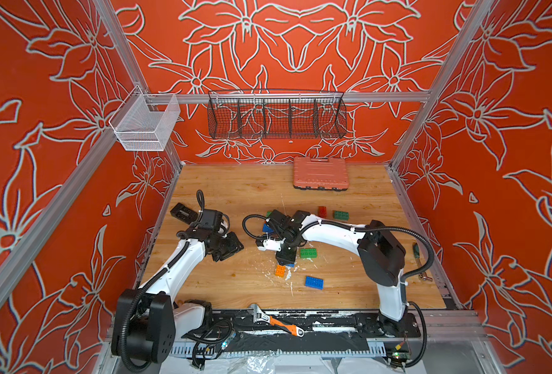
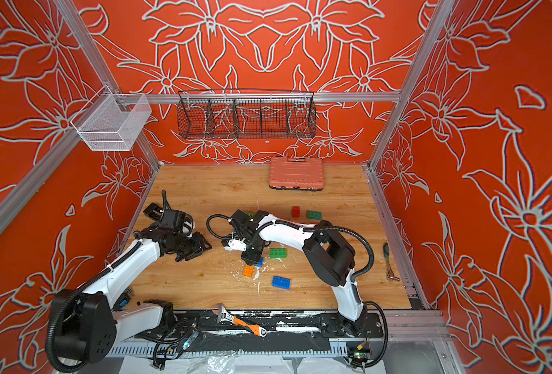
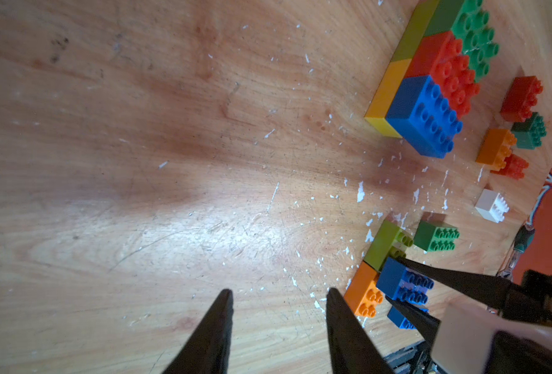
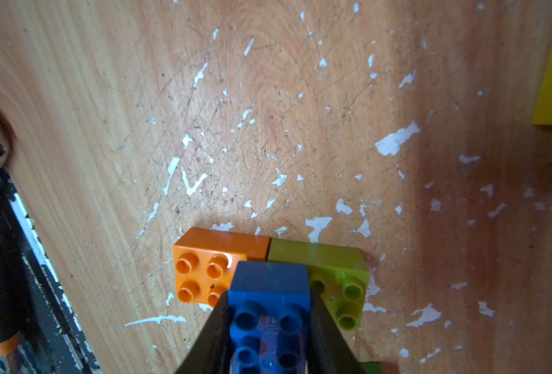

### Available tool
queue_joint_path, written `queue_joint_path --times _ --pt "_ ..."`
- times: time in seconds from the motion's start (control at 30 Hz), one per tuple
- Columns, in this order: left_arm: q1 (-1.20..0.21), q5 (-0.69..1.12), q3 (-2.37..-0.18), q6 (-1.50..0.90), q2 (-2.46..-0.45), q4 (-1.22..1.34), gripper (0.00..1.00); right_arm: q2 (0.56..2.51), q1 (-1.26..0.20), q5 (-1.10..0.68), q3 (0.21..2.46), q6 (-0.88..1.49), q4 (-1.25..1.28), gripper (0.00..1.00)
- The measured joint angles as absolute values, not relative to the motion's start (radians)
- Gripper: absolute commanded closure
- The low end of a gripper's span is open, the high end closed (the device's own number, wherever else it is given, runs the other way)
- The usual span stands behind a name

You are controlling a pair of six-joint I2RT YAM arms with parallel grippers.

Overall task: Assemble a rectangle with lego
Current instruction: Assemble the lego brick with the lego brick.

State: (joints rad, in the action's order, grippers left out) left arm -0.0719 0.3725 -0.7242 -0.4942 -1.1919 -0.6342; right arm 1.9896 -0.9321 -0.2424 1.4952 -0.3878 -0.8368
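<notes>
My right gripper [image 4: 270, 293] is shut on a small blue lego brick [image 4: 270, 311], held studs-up just over an orange brick [image 4: 203, 268] and a lime brick [image 4: 342, 278] that lie side by side on the wood. In both top views that gripper [image 1: 286, 259] points down beside the orange brick [image 1: 280, 270]. A joined slab of yellow, lime, blue, red and green bricks [image 3: 430, 81] lies farther back. My left gripper [image 3: 278, 293] is open over bare wood, with nothing between its fingers, left of the bricks [image 1: 232, 247].
Loose bricks: blue [image 1: 314, 282], green [image 1: 307, 253], red [image 1: 322, 211], dark green [image 1: 341, 214], white [image 3: 491, 205]. A salmon tool case [image 1: 320, 173] lies at the back, a black block [image 1: 182, 212] far left, a wrench [image 1: 276, 321] at the front edge, a screwdriver [image 1: 416, 249] far right.
</notes>
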Motion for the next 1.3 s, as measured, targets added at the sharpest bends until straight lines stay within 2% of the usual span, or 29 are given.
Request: queue_joint_path --times 1.3 --pt "-0.072 0.379 -0.723 -0.494 -1.192 -0.634 0.54 2.005 -0.942 -0.242 1.512 -0.387 -0.870 1.00"
